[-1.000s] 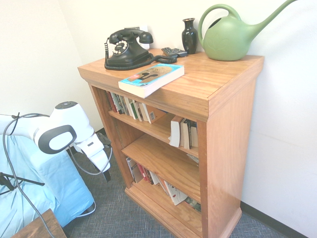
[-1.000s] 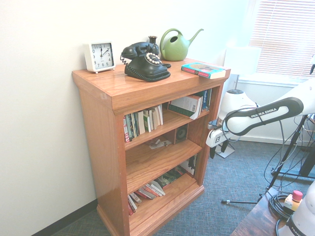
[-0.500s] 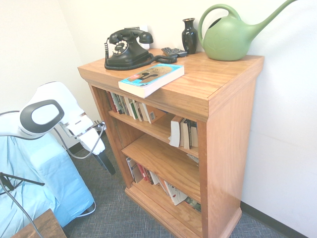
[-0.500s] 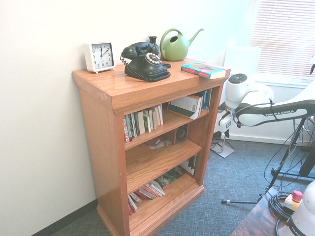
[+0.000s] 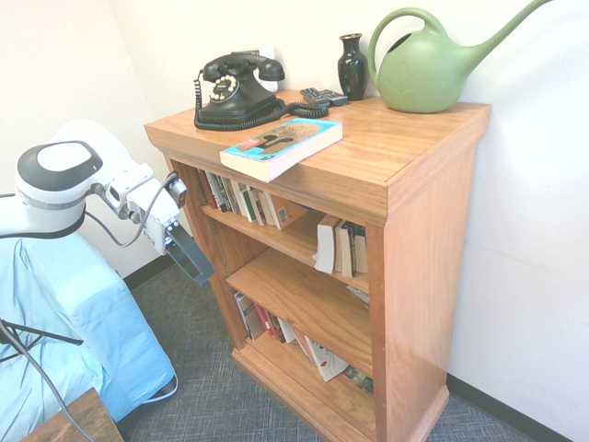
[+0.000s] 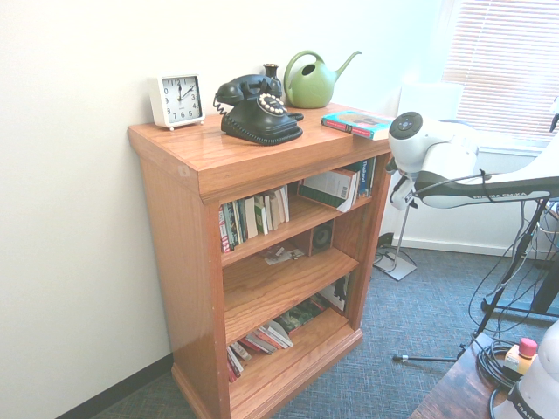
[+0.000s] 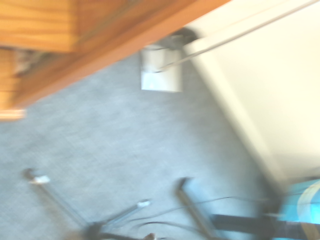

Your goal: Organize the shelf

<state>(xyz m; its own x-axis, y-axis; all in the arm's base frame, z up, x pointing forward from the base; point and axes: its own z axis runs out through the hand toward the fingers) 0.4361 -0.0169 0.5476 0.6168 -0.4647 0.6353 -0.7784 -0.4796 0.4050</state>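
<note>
Over gray carpet [image 5: 198, 336], the gripper [image 5: 193, 259] hangs spread and empty near the bookcase [image 5: 428, 276]. Atop lies 1 book [image 5: 283, 147]. Likely still approaching; next, rise clear and align with that book.

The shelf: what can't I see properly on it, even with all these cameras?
- Titles of the lower books: too small in both exterior views.
- Little pieces on the middle tier: too small in the second exterior view to name.
- Remote's buttons: too small in the first exterior view; the telephone mostly hides it in the second.
- Wrist view: blurred, showing only the shelf's edge.
</note>
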